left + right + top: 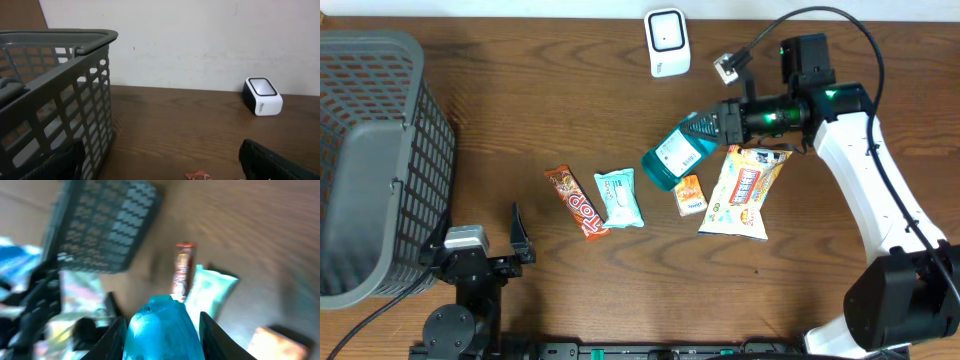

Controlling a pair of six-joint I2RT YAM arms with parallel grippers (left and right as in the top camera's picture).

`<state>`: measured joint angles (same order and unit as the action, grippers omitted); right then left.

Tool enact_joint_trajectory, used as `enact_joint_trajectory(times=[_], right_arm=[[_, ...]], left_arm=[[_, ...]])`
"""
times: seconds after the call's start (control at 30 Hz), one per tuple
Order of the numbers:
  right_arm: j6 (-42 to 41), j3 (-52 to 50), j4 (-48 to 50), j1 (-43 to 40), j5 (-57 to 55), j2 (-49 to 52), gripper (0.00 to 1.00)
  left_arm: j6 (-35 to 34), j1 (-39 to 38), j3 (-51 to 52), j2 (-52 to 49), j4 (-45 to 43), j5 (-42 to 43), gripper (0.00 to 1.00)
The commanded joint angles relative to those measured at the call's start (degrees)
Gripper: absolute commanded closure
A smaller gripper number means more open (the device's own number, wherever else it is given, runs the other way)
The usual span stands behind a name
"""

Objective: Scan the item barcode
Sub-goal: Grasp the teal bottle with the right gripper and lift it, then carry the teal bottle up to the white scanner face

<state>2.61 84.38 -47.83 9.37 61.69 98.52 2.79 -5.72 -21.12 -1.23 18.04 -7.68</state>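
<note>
1. The right gripper is partly closed, with its jaws clamped on the cap end of the teal bottle. The right wrist view is blurred, but it shows a dark finger pressed against each side of the bottle.
2. The left gripper sits near the front edge of the table. Its jaws are spread wide and it holds nothing. In the left wrist view its fingertips show only at the bottom corners.
3. The grey mesh basket takes up the far left of the table, and its wall fills the left of the left wrist view.
4. A yellow and white snack bag lies flat just below the right gripper.
5. The teal bottle carries a white label. It slants from the gripper down to the left, with its base just beside the orange packet. I cannot tell whether it rests on the wood.
6. The white barcode scanner stands at the back edge, well apart from the bottle. It also shows at the right of the left wrist view.
7. A brown chocolate bar lies at a diagonal in the middle of the table.
8. A pale teal packet lies just to its right.
9. The small orange packet sits between the pale teal packet and the snack bag.
</note>
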Motion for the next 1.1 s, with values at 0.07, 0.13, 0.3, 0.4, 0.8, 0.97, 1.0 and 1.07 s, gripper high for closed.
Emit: enact_joint_trajectory(times=[0.07,0.13,0.3,0.4,0.8,0.97,1.0,1.07], right_arm=[[5.3,-2.2,0.0,-0.3,16.8,0.1,0.91],[5.4,-2.4,0.0,-0.3,17.2,0.1,0.91],[5.4,-2.4,0.1,-0.3,16.7,0.1,0.94],[5.4,-2.4,0.1,-0.3,12.6,0.1,0.94],[-9.3,-1.7,8.5,1.7,-17.2,0.0,0.94],[-11.8,1.2,9.2,5.4,-37.4,0.0,0.91],[-11.8,2.1,9.1,6.6,-43.2,0.0,0.89],[-11.8,3.5,9.3,8.8,-53.9,0.0,0.88]], left_arm=[[-0.3,0.3,0.1,-0.1,0.0,-0.3,0.02],[-0.3,0.3,0.1,-0.1,0.0,-0.3,0.02],[-0.3,0.3,0.1,-0.1,0.0,-0.3,0.02],[-0.3,0.3,0.1,-0.1,0.0,-0.3,0.02],[-0.3,0.3,0.1,-0.1,0.0,-0.3,0.02],[-0.3,0.3,0.1,-0.1,0.0,-0.3,0.02],[-0.3,0.3,0.1,-0.1,0.0,-0.3,0.02],[-0.3,0.3,0.1,-0.1,0.0,-0.3,0.02]])
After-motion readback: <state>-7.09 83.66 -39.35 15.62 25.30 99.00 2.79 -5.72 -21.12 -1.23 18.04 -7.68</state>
